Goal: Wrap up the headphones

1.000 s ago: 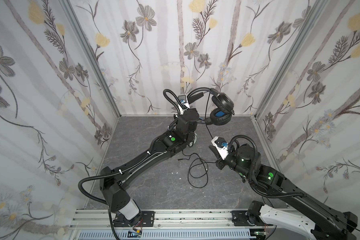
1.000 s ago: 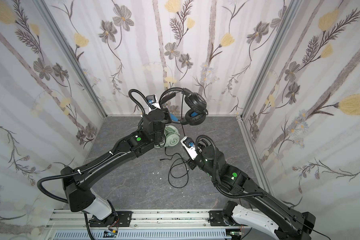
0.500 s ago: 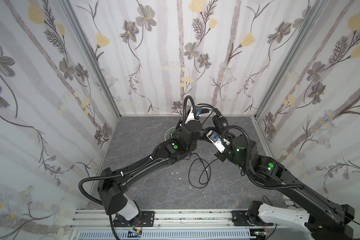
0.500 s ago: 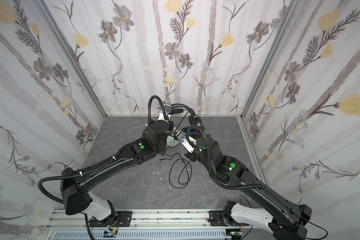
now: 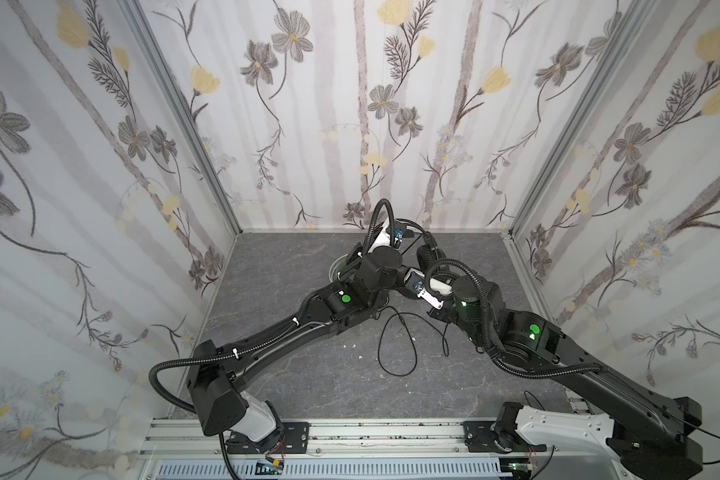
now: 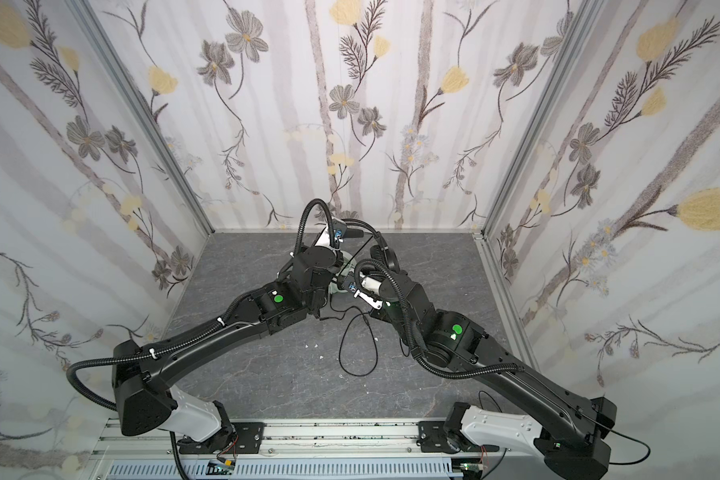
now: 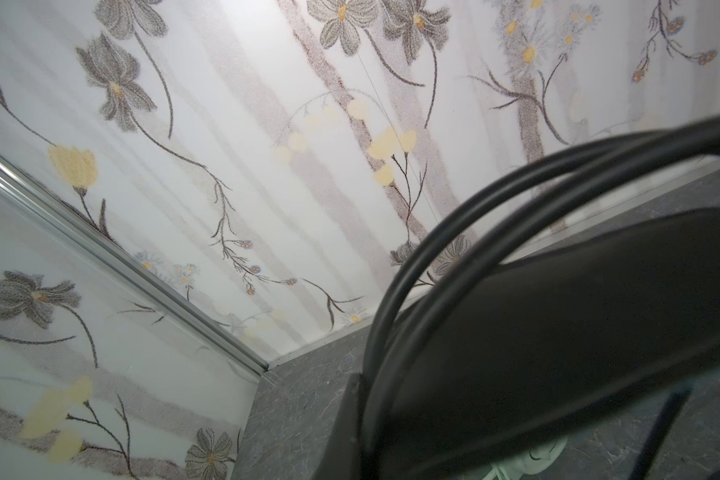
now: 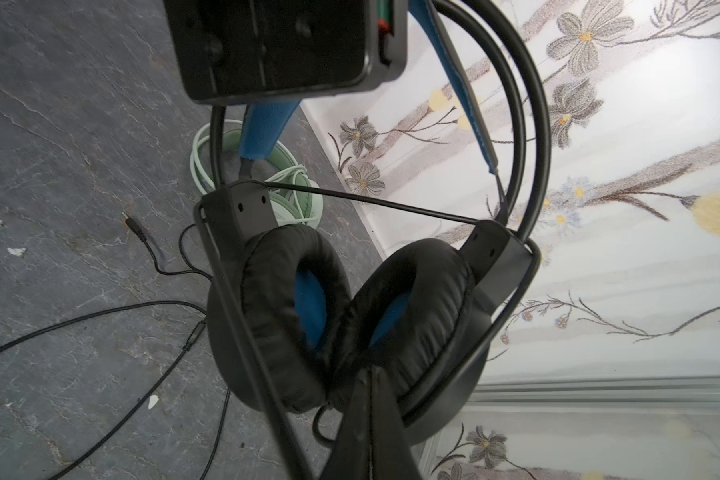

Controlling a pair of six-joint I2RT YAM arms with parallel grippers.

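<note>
Grey, stone-veined tabletop [image 5: 308, 382] covers the booth floor. Its near part, just past the mounting rail [image 5: 350, 432] at 6 o'clock, carries only a few white crumbs [image 8: 17, 251]. Around the middle of the surface lie slack loops of the black cable [image 8: 371, 201], with its jack plug [image 8: 136, 227] lying free on the stone. Farther in, toward 1 o'clock, the right gripper [image 8: 368, 386] has its fingers pressed together on that cable, and one strand runs taut from them up past the earcups. Directly beyond, at about 12 o'clock in both top views, hang the black headphones [image 8: 337, 324]. Their earcups hang low with the pads facing each other and touching, and blue lining shows inside. Another strand of cable is stretched straight across between the two yokes. The cups hang clear of the tabletop. The headset hangs from the left gripper [image 5: 406, 235], whose fingers are closed on the headband. In the left wrist view the twin wire hoops [image 7: 395, 299] arc close across the lens. In the right wrist view the blue inner band [image 8: 262, 129] shows below the left gripper's body. At 9 o'clock of the earcups and a little farther back, the mint-green headphones [image 8: 304, 208] lie flat on the tabletop, clear of both grippers. Their whitish cable [image 8: 195, 162] is looped over and beside them. Just beyond them stands the floral back wall [image 5: 350, 124].
</note>
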